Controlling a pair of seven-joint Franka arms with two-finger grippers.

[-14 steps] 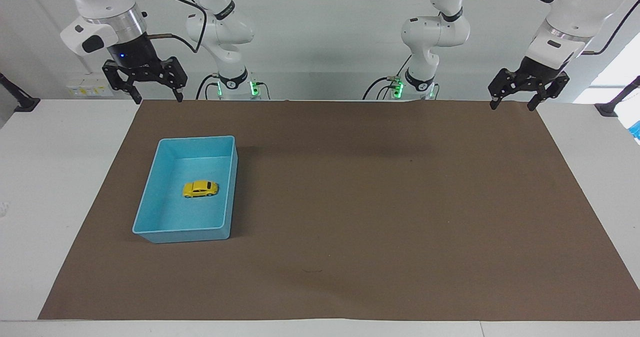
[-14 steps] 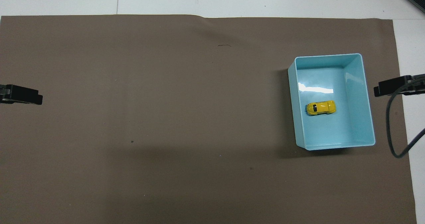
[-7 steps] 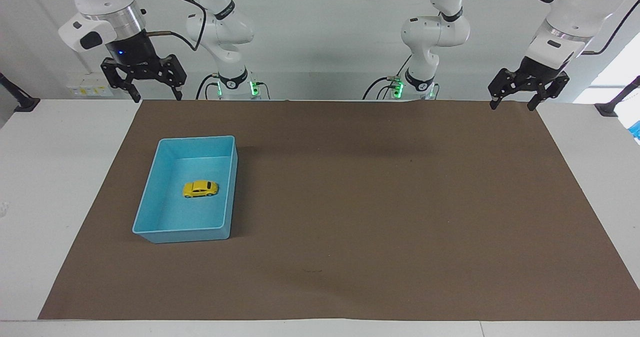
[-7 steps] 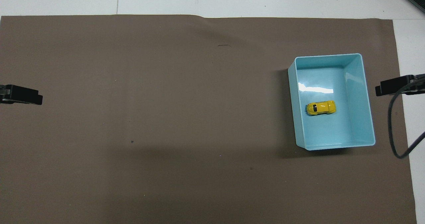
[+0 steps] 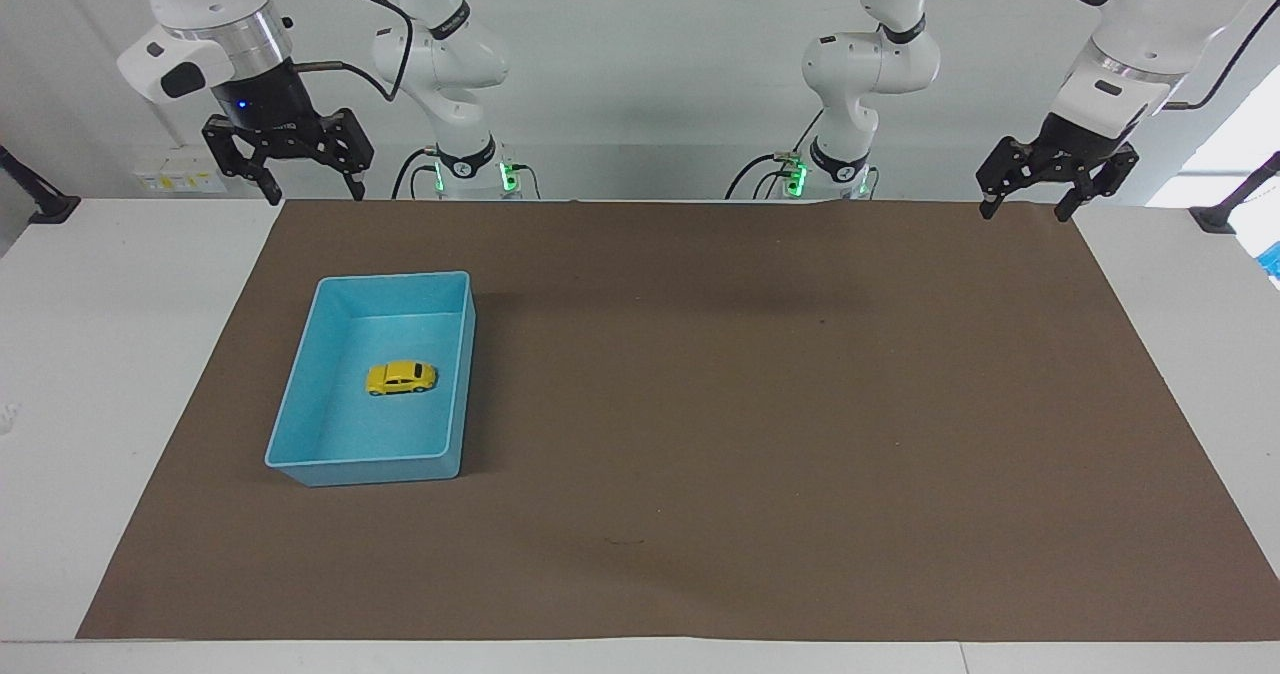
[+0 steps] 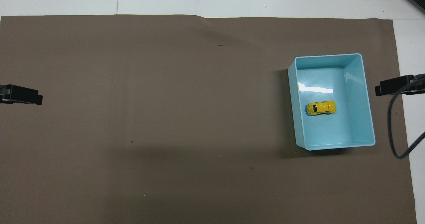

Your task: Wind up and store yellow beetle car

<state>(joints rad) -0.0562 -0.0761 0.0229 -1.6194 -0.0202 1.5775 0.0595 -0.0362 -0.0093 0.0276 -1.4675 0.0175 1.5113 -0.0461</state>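
A brown mat [image 5: 700, 404] covers most of the white table [image 5: 90, 354], reaching nearly to its edges. On the mat, toward the right arm's end of the table, sits a light blue bin [image 5: 300, 394], open at the top, its long sides running from the robots' edge toward the edge away from them. Nothing lies on the mat around the bin, and nothing covers it.

The right gripper [image 5: 311, 189] hangs in the air over the mat's edge at the right arm's end, about midway along it, pointing down, its two fingers spread wide with nothing between them. A black cable [image 6: 396, 131] loops down from that arm. The left gripper [image 5: 1027, 204] hangs over the mat's end on the left arm's side, about midway along it, tilted a little, fingers likewise spread and empty.

The yellow beetle car [image 5: 400, 378] stands on its wheels on the bin's floor, about at its middle, lying across the bin's width and touching no wall. It is well apart from both grippers, with the right gripper the closer.
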